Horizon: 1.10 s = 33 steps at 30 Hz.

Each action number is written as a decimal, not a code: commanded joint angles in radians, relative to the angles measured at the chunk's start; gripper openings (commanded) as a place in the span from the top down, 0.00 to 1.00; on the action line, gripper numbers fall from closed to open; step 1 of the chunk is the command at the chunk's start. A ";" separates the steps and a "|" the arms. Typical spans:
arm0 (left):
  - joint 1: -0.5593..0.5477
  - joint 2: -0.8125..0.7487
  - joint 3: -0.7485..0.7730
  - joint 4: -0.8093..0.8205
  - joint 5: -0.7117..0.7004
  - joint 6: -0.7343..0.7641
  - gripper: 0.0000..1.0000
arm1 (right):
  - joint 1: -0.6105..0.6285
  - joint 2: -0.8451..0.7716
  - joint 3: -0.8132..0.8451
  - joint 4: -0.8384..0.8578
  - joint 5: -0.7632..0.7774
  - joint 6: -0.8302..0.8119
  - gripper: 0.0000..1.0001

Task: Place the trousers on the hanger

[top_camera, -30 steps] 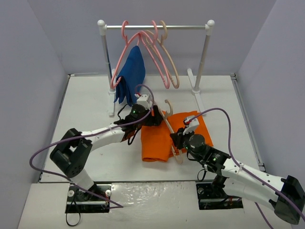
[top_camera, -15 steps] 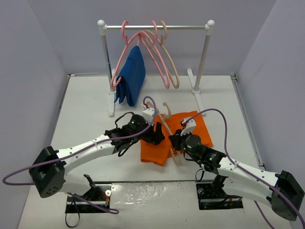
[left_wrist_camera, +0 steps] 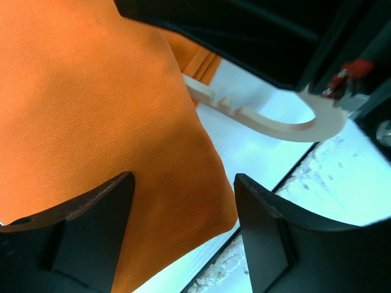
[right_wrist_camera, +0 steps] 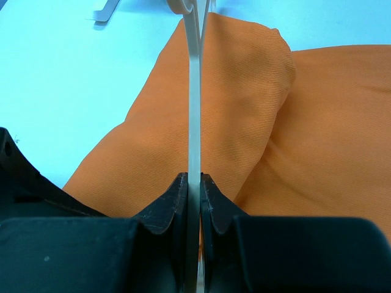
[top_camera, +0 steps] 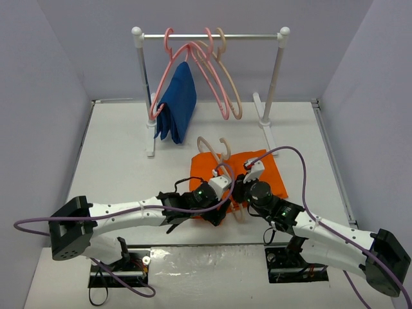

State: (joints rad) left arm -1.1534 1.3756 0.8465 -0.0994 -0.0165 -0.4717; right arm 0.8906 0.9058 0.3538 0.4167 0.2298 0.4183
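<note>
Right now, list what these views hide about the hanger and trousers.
Right wrist: hanger hook, cut by the top edge.
Top external: the hanger bar and trousers near edge, under the left gripper and right gripper.
Left wrist: whether the left gripper touches cloth; the right gripper covers the hanger's end.

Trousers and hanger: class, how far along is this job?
Done: the right gripper is shut on the hanger, held over the trousers. In hand: the left gripper is open above the trousers' edge. Left: the trousers lie on the table, not draped over the hanger.

Rack [top_camera: 257, 36] behind trousers [top_camera: 271, 177], table [top_camera: 116, 151] free left
</note>
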 commanded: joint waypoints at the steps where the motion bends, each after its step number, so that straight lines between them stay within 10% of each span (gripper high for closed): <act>1: -0.060 0.039 0.086 -0.011 -0.167 0.029 0.34 | 0.005 0.004 0.010 0.103 0.006 0.013 1.00; 13: -0.167 0.089 0.122 -0.068 -0.405 0.035 0.31 | 0.004 0.001 0.006 0.100 0.008 0.023 1.00; 21: -0.171 0.113 0.107 -0.027 -0.379 0.022 0.49 | 0.003 -0.010 0.008 0.094 0.011 0.023 1.00; 33: -0.190 0.115 0.101 0.014 -0.339 0.022 0.35 | -0.006 -0.016 0.003 0.093 0.005 0.029 1.00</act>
State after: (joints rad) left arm -1.3365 1.5009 0.9134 -0.1300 -0.3491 -0.4492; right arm 0.8894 0.9058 0.3492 0.4225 0.2306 0.4264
